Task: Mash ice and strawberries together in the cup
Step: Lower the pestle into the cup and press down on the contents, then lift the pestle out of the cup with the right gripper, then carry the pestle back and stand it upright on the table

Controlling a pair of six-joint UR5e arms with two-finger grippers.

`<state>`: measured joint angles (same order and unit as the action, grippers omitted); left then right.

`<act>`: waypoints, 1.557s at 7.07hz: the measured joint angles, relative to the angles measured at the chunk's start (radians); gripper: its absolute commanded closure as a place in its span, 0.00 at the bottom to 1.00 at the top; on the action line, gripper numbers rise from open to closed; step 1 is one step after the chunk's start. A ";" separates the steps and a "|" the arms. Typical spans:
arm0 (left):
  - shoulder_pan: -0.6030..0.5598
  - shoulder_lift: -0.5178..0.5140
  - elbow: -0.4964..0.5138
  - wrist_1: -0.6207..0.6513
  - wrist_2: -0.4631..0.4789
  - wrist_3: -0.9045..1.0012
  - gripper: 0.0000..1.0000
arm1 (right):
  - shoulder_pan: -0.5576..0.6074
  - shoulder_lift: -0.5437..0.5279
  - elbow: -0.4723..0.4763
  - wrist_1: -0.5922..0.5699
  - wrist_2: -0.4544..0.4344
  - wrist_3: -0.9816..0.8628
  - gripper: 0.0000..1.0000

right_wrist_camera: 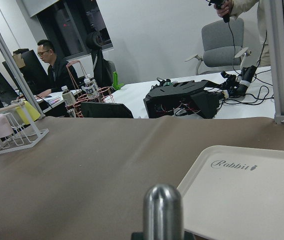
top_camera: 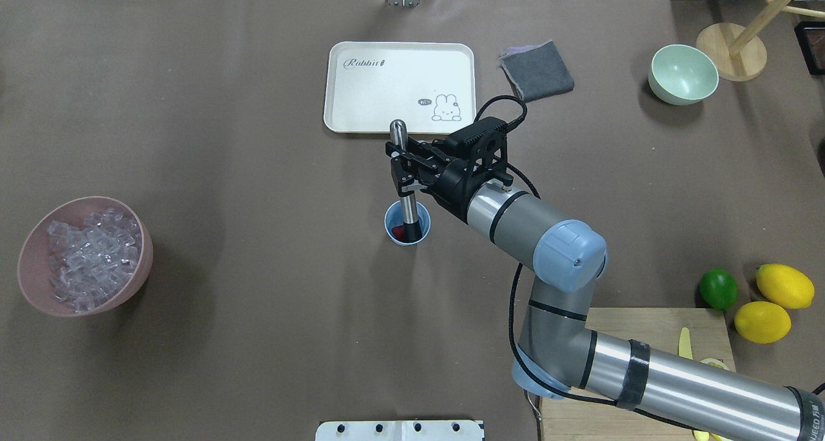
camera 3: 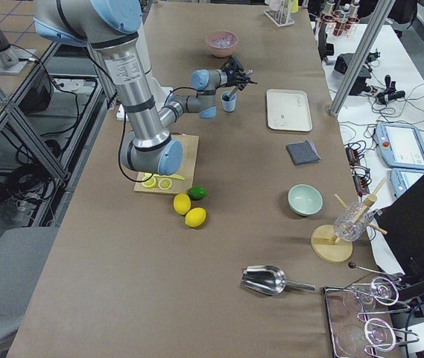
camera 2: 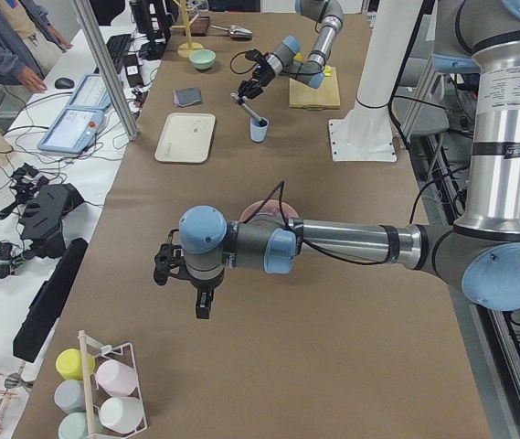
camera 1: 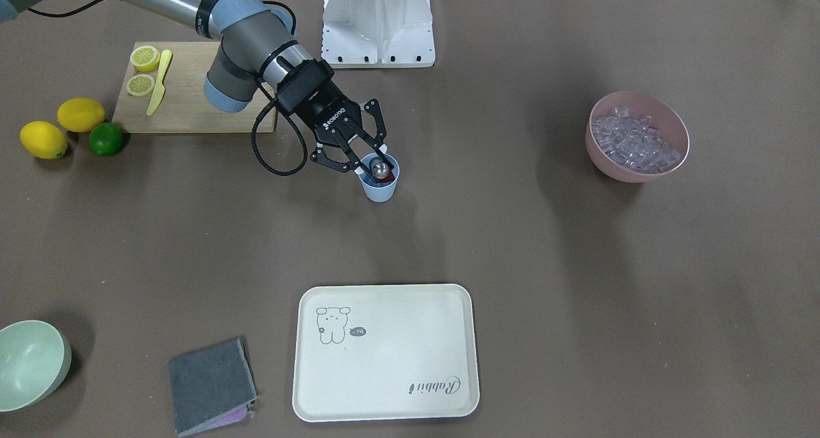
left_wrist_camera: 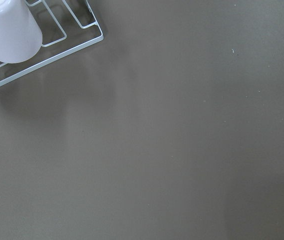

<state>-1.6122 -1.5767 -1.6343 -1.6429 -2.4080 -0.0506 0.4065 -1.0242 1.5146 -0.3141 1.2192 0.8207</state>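
Observation:
The light-blue cup [camera 1: 382, 189] [top_camera: 388, 222] stands upright mid-table. Something red, the strawberry [top_camera: 398, 233], lies at its bottom. A metal muddler [top_camera: 403, 189] [camera 1: 379, 167] stands tilted with its lower end in the cup, and its round top [right_wrist_camera: 162, 210] shows at the bottom of the right wrist view. My right gripper [top_camera: 403, 169] [camera 1: 366, 159] is shut on the muddler's shaft above the cup. Ice [camera 1: 633, 142] [top_camera: 90, 253] fills the pink bowl [camera 1: 602, 162]; whether any is in the cup I cannot tell. My left gripper [camera 2: 164, 270] hangs over the table's far end, and I cannot tell its state.
A cream tray [camera 1: 384, 387] [top_camera: 361, 106], a grey cloth [camera 1: 211, 387] and a pale green bowl [camera 1: 32, 364] lie beyond the cup. A cutting board [camera 1: 192, 105] holds lemon halves and a yellow knife, with two lemons and a lime [camera 1: 106, 139] beside it. A cup rack [left_wrist_camera: 42, 55] stands under the left wrist.

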 measured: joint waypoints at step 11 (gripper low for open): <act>0.000 0.004 -0.004 -0.001 -0.002 -0.001 0.03 | 0.520 -0.245 0.164 -0.592 0.872 0.158 1.00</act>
<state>-1.6122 -1.5727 -1.6385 -1.6442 -2.4096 -0.0521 0.9264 -1.2691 1.6786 -0.9059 2.0914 0.9789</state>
